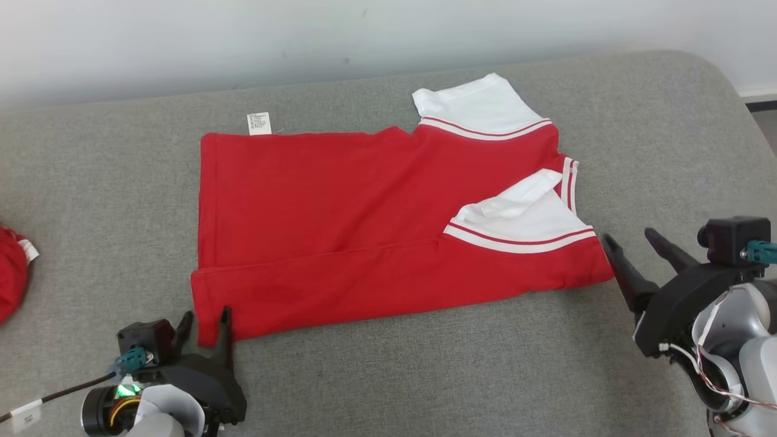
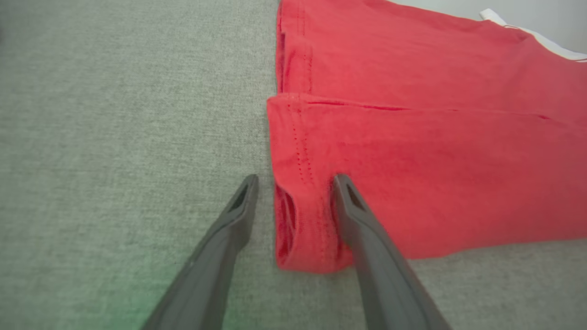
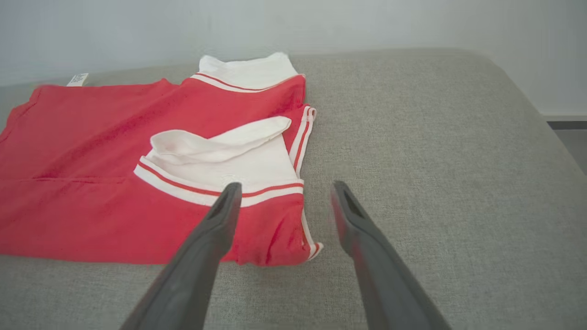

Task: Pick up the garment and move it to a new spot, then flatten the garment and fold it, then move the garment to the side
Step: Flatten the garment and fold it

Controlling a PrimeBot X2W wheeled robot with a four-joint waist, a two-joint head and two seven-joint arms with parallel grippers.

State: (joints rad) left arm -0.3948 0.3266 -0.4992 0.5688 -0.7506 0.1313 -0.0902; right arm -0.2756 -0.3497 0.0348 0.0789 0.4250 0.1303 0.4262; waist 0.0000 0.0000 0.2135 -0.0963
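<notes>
Nearest, our left gripper (image 1: 207, 313) stands spread wide, straddling the garment's (image 1: 340, 224) near left hem corner: 1 finger over the red fabric, 1 over the grey cushion (image 1: 425, 376). Our right gripper (image 1: 629, 235), even wider and empty, hovers just beside the near right corner. The garment lies mid-cushion, its near edge folded over. Another red cloth (image 1: 9, 273) sits well apart at the left edge. A white label (image 1: 259, 123) pokes from the far hem.
</notes>
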